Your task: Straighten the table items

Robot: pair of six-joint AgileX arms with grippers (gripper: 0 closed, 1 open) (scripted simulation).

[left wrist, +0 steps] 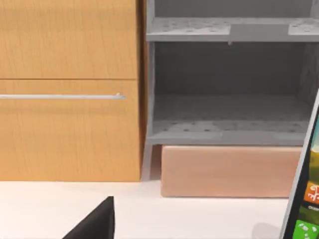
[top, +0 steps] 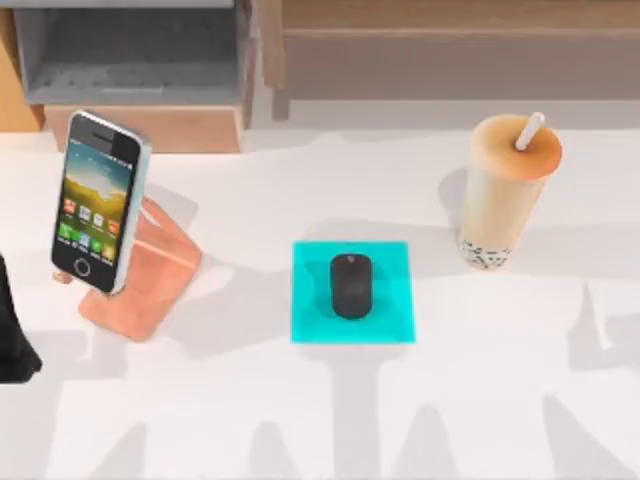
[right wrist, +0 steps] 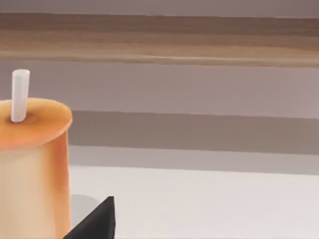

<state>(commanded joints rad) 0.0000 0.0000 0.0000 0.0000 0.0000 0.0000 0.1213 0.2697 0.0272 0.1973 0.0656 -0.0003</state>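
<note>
No word, brand or number is showing clearly enough to be read. The smartphone, leaning on the rose-pink phone stand, is displaying rows of small orange and green app icons, and whatever marks they are carrying are too small to make out. In the left wrist view the smartphone's edge is showing white marks on an orange and a green icon, blurred beyond reading. The black mouse is bearing a faint mark near its top, illegible.

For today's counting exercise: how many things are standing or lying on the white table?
5: a phone on a pink stand at the left, a mouse on a cyan pad in the middle, a bubble-tea cup at the right.
</note>
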